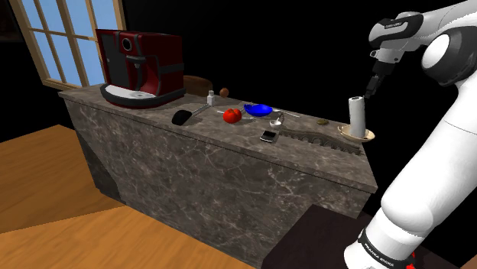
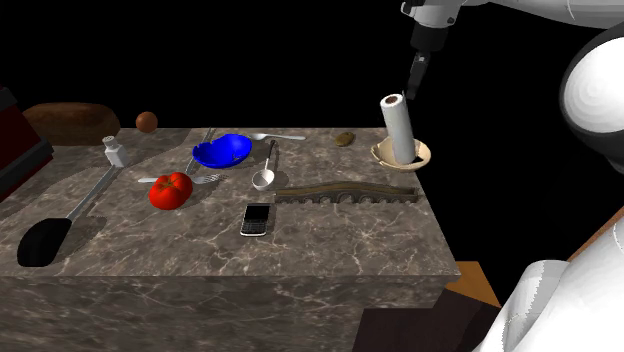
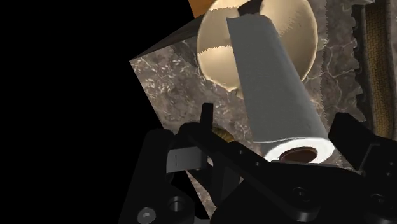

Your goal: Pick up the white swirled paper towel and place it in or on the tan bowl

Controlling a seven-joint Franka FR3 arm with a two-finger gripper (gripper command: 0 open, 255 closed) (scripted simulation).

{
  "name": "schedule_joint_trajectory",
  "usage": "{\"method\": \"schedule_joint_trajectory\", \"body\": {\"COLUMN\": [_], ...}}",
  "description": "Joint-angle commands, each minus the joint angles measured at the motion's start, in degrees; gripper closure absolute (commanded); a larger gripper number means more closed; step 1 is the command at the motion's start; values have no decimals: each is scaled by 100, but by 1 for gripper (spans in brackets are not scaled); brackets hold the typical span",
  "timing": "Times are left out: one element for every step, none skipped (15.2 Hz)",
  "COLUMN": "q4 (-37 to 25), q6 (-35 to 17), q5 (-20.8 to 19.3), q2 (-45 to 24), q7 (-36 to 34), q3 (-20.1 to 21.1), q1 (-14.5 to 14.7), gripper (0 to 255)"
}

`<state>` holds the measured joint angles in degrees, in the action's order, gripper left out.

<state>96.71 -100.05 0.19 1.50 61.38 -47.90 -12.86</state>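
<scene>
White paper towel roll (image 2: 399, 130) stands upright inside the tan bowl (image 2: 425, 152), at the right end of the stone counter (image 2: 330, 240) in the second exterior view. Long axis is vertical, with the core hole facing up toward the wrist camera. Black gripper (image 2: 412, 82) hangs just above the roll's top, slightly to the right in that view, not touching. In the wrist view the fingers are spread with the roll's top between them, nothing clasped. Placement looks done. Likely next move is a straight lift along the roll's axis so neither finger tips it.
</scene>
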Motion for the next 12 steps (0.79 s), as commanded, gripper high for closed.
{"method": "schedule_joint_trajectory", "body": {"q4": [0, -209, -431, -664, -858, -859, -859, -858, -858, -858, -859, -859], "q6": [0, 196, 395, 598, 761, 761, 761, 761, 761, 761, 761, 761], "q5": [0, 15, 41, 78, 116, 116, 116, 115, 116, 116, 116, 116], "q2": [0, -20, -53, -100, -148, -148, -148, -148, -148, -148, -148, -148], "q7": [0, 11, 28, 53, 79, 79, 79, 78, 79, 79, 79, 79], "q3": [0, -6, -16, -31, -46, -46, -46, -45, -45, -45, -45, -45], "q1": [0, -4, -12, -24, -38, -38, -38, -38, -38, -38, -38, -38], "gripper": [0, 0, 0, 0, 0, 0, 0, 0, 0, 0, 0, 0]}}
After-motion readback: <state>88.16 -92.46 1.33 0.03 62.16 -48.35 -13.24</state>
